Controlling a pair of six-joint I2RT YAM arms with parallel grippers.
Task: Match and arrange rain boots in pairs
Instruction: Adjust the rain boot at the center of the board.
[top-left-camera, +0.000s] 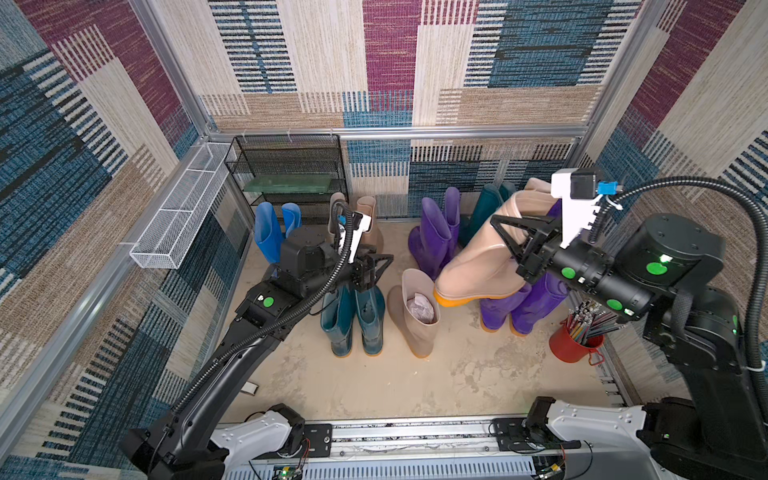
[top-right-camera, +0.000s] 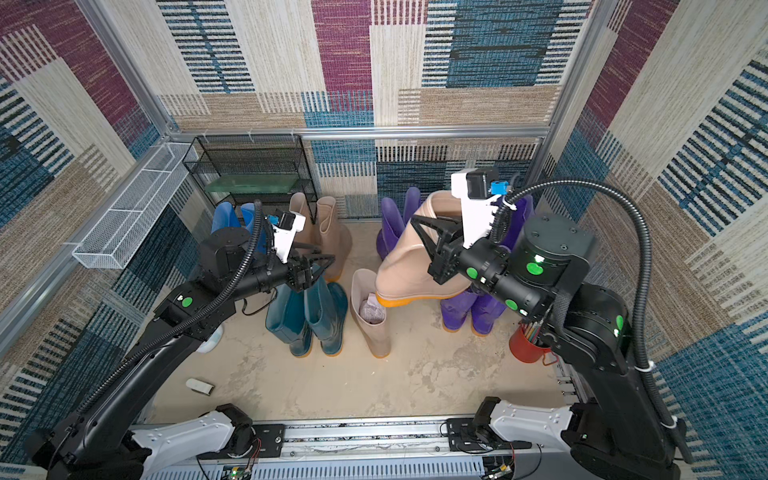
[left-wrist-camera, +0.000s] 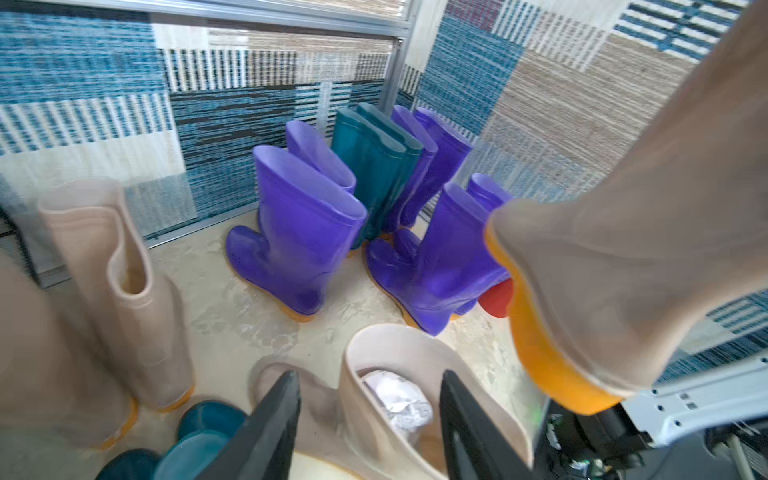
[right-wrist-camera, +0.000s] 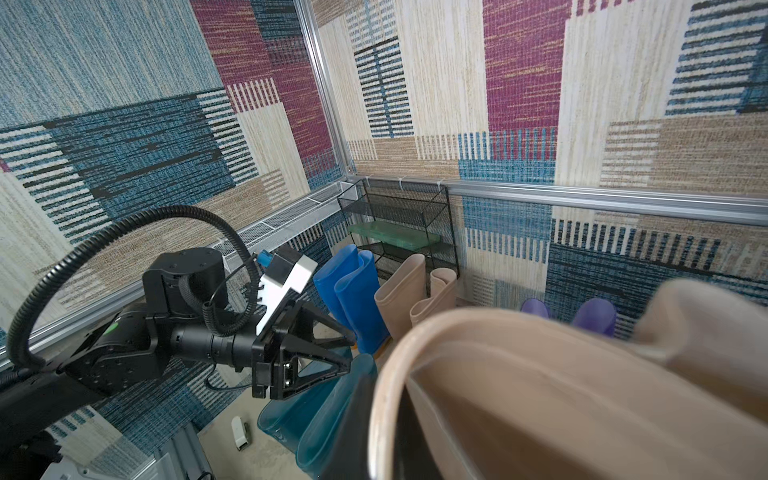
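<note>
Right end effector (top-left-camera: 507, 232) — on beige boot (top-left-camera: 473, 270)

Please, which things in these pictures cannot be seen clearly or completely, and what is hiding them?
- Blue boots: in both top views the left arm covers their feet.
- Red cup of pencils: both top views, partly behind the right arm.
- Small white thing on the floor: in a top view, too small to identify.
- Back teal boots: in a top view, mostly behind the lifted beige boot.
</note>
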